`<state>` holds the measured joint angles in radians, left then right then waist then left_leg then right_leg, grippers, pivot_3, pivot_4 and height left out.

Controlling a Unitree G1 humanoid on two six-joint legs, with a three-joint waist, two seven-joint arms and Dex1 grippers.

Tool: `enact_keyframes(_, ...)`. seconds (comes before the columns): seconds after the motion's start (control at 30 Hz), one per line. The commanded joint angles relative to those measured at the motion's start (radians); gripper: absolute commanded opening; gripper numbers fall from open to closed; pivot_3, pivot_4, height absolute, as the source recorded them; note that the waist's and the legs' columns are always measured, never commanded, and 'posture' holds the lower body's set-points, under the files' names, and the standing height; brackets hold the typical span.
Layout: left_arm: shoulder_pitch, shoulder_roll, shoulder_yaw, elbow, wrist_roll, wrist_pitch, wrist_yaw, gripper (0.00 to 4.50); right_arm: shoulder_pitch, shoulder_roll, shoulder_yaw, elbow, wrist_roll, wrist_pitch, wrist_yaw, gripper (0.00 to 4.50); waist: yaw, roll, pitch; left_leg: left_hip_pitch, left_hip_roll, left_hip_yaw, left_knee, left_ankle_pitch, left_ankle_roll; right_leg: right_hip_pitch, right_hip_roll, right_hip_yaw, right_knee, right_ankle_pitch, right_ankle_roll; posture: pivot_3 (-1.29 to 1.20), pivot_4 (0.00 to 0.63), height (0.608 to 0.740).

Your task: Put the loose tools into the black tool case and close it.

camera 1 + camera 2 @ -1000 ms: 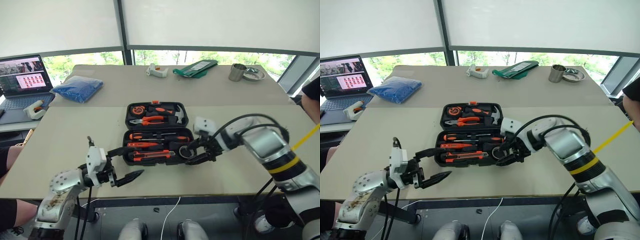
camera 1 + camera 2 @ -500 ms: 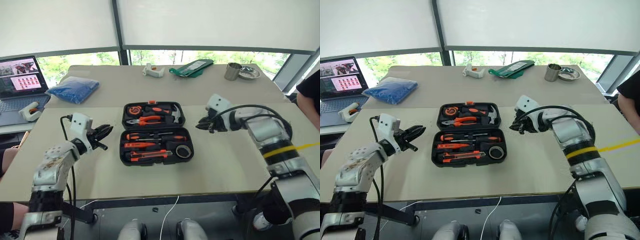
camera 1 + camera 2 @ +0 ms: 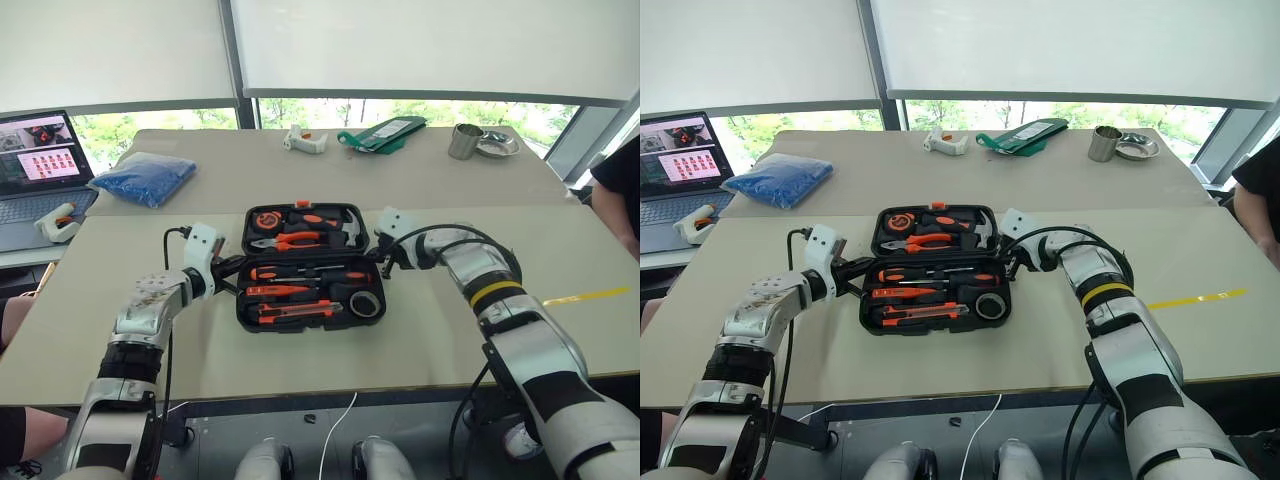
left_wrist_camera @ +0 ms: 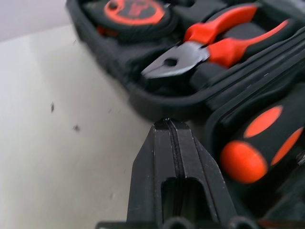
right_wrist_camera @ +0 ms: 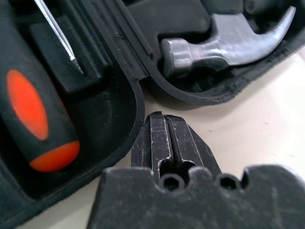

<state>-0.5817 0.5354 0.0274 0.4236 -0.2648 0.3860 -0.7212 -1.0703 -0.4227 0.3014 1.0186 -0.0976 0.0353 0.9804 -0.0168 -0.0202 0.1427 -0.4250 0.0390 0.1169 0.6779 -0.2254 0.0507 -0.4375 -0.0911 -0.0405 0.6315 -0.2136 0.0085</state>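
The black tool case [image 3: 310,266] lies open mid-bench, tools seated in its recesses. Both jaws are pressed together, the left gripper [image 3: 232,268] and right gripper [image 3: 381,258] at its hinge ends. Rigid, fairly heavy plastic: the far half is probably best lifted from its side edges.

laptop [image 3: 40,170] far left | blue bag [image 3: 145,178] | metal cup [image 3: 462,142], possibly steel

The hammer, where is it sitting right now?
The hammer lies in the far half of the open black tool case, at its right end beside the orange-handled pliers. The right pincer is just off that side.
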Motion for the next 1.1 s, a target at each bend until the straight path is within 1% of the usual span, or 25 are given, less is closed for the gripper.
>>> enact_keyframes(0.03,-0.047,-0.006,-0.026,0.008,-0.003,-0.069,-0.118,0.0,0.015,0.006,-0.033,-0.071,0.034,-0.011,0.074,0.02,0.0,0.0,0.0,0.0,0.0,0.0,0.0,0.0,0.0,0.0,0.0,0.0,0.0,0.0,0.0,0.0,0.15,0.74)
enact_keyframes(0.1,-0.046,-0.007,-0.039,-0.001,-0.005,-0.082,-0.169,0.0,0.074,-0.024,-0.053,-0.179,0.058,0.034,0.108,0.02,0.004,0.0,0.0,0.0,0.0,0.0,0.0,0.0,0.0,0.0,0.0,0.0,0.0,0.0,0.0,0.0,0.15,0.74)
enact_keyframes(0.23,-0.009,-0.03,-0.048,-0.08,-0.036,-0.051,-0.229,0.0,0.251,-0.109,-0.099,-0.471,0.097,0.164,0.133,0.02,0.015,0.0,0.0,-0.004,-0.001,-0.001,0.0,-0.001,0.001,0.0,-0.002,-0.001,0.0,-0.001,0.002,0.0,0.15,0.74)
enact_keyframes(0.37,0.033,-0.056,-0.082,-0.138,-0.016,-0.056,-0.248,0.0,0.395,-0.173,-0.148,-0.703,0.137,0.288,0.121,0.02,0.026,0.0,0.0,-0.006,-0.003,-0.001,0.001,-0.002,0.004,0.0,-0.004,-0.001,-0.001,0.0,0.005,0.0,0.15,0.74)
enact_keyframes(0.47,0.073,-0.071,-0.118,-0.188,0.008,-0.071,-0.253,0.0,0.482,-0.212,-0.189,-0.812,0.15,0.346,0.096,0.02,0.031,0.0,0.0,-0.007,-0.005,-0.001,0.002,-0.003,0.005,0.001,-0.005,-0.001,-0.002,0.0,0.007,0.0,0.15,0.74)
enact_keyframes(0.6,0.102,-0.083,-0.14,-0.251,0.01,-0.052,-0.256,0.0,0.542,-0.253,-0.229,-0.834,0.148,0.354,0.058,0.02,0.034,0.0,0.0,-0.006,-0.006,-0.001,0.004,-0.005,0.008,0.001,-0.006,-0.001,-0.006,0.0,0.007,0.0,0.15,0.74)
enact_keyframes(0.67,0.105,-0.086,-0.143,-0.258,0.02,-0.051,-0.248,0.0,0.555,-0.263,-0.241,-0.83,0.148,0.349,0.047,0.02,0.035,0.0,0.0,-0.005,-0.006,-0.001,0.006,-0.009,0.014,0.002,-0.006,0.0,-0.004,0.0,0.008,0.0,0.15,0.74)
enact_keyframes(0.8,0.105,-0.092,-0.148,-0.257,0.026,-0.051,-0.244,0.0,0.562,-0.268,-0.255,-0.818,0.149,0.33,0.027,0.02,0.033,0.0,0.0,-0.004,-0.006,-0.002,0.007,-0.006,0.015,0.002,-0.006,0.0,-0.003,0.002,0.008,0.0,0.15,0.74)
enact_keyframes(0.93,0.1,-0.097,-0.158,-0.239,0.059,-0.06,-0.207,0.0,0.556,-0.259,-0.258,-0.81,0.161,0.346,0.026,0.02,0.032,0.0,0.0,-0.003,-0.006,-0.002,0.007,-0.004,0.016,0.003,-0.006,0.0,-0.002,0.003,0.008,0.0,0.15,0.74)
enact_keyframes(1.0,0.094,-0.1,-0.136,-0.235,0.052,-0.048,-0.19,0.0,0.554,-0.255,-0.267,-0.819,0.179,0.377,0.027,0.02,0.032,-0.001,0.0,-0.001,-0.006,-0.002,0.007,-0.004,0.016,0.005,-0.006,0.0,-0.002,0.003,0.008,0.0,0.15,0.74)
enact_keyframes(1.1,0.088,-0.082,-0.083,-0.254,0.014,0.016,-0.18,0.0,0.55,-0.265,-0.298,-0.848,0.237,0.507,0.036,0.02,0.03,-0.001,0.0,0.002,-0.005,-0.002,0.007,-0.004,0.016,0.008,-0.006,0.0,-0.003,0.003,0.008,0.0,0.15,0.74)
